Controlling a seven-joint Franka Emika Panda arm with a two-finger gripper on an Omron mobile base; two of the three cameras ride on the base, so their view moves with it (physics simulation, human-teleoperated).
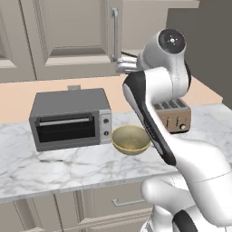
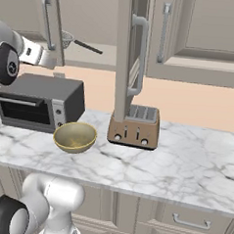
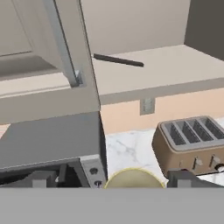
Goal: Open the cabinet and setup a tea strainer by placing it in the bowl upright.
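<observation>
With the gripper (image 3: 111, 183) wide open and empty, reach up to the left cabinet door's handle just above it.

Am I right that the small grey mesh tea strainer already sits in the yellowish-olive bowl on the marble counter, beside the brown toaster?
Not quite: the small grey mesh tea strainer lies on the cabinet shelf, as the right base view shows. The yellowish-olive bowl stands beside the brown toaster.
</observation>
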